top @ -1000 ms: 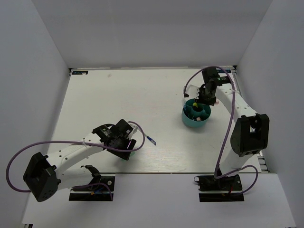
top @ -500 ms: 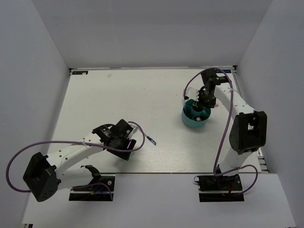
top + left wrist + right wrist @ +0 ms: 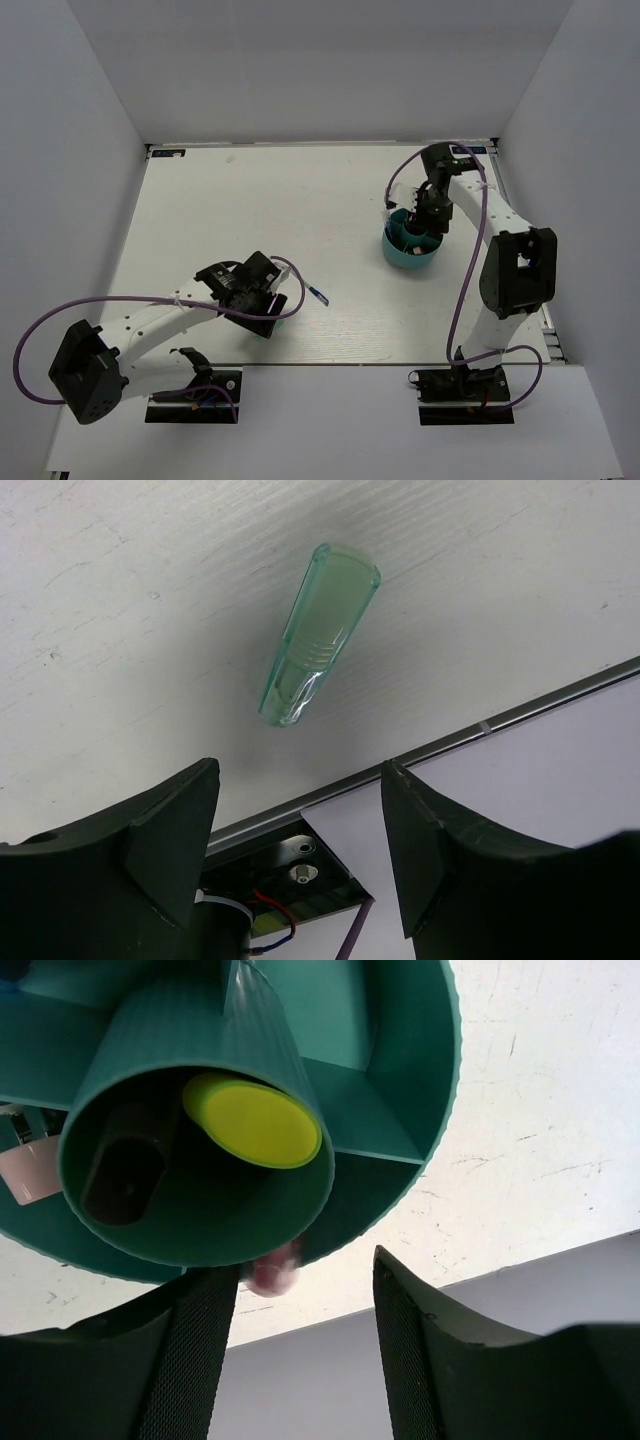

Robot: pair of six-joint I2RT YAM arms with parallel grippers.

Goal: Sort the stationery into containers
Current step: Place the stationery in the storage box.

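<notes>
The round teal tub (image 3: pixel 410 245) stands at the right of the table. My right gripper (image 3: pixel 432 214) hangs open right above it. In the right wrist view the tub's (image 3: pixel 400 1080) middle cup holds the yellow-capped marker (image 3: pixel 252 1120) and a dark pen end (image 3: pixel 122 1175). A pink piece (image 3: pixel 30 1172) lies in a side compartment. Another pink bit (image 3: pixel 272 1272) shows at the cup's edge, near my open right gripper (image 3: pixel 305 1360); where it rests I cannot tell. My left gripper (image 3: pixel 300 860) is open above a mint-green oblong piece (image 3: pixel 320 630) lying on the table. A blue pen (image 3: pixel 318 294) lies right of my left gripper (image 3: pixel 255 303).
The table's near edge (image 3: pixel 520 712) runs just beyond the mint-green piece, with the left arm's base plate (image 3: pixel 300 865) below it. Purple cables (image 3: pixel 60 315) loop beside both arms. White walls close in the table on the left, back and right.
My right wrist has barely moved over the tub's far right side. The left arm has not moved.
</notes>
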